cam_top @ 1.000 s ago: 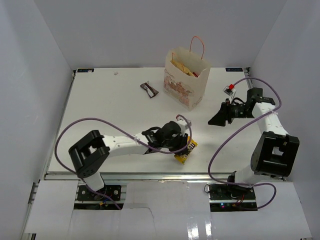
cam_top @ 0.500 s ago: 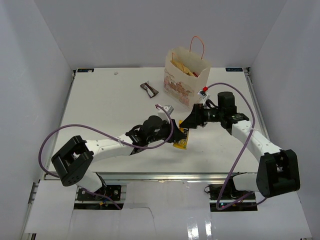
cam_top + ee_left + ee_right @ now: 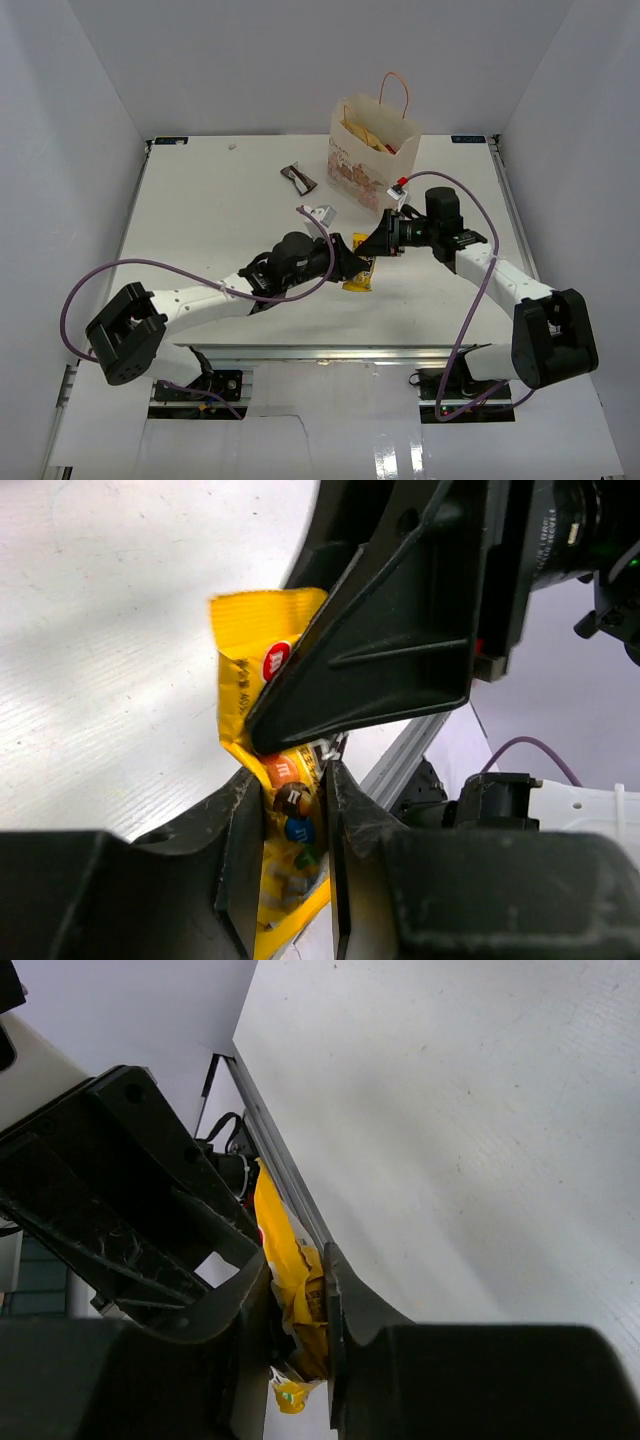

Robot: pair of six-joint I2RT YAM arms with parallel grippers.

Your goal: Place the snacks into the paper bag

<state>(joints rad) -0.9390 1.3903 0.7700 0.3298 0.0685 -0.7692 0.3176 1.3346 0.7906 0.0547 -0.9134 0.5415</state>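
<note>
The yellow M&M's pouch (image 3: 359,276) hangs well above the table at centre, held from both sides. My left gripper (image 3: 350,263) is shut on its lower part, where the printed candies (image 3: 290,805) show between the fingers. My right gripper (image 3: 376,244) comes in from the right and is shut on the pouch's upper edge (image 3: 290,1270). In the left wrist view the right gripper's black fingers (image 3: 390,650) cover the pouch's side below its top. The cream paper bag (image 3: 372,165) stands upright at the back, with tan-yellow packets (image 3: 366,134) showing in its mouth.
A dark brown wrapper (image 3: 298,180) lies on the table left of the paper bag. The bag's red cord handle (image 3: 396,88) sticks up above its rim. Purple cables loop from both arms. White walls enclose the table on three sides.
My right arm swung in from the right side to the centre and closed on the pouch. My left arm carried the pouch up and toward the back to meet it.
</note>
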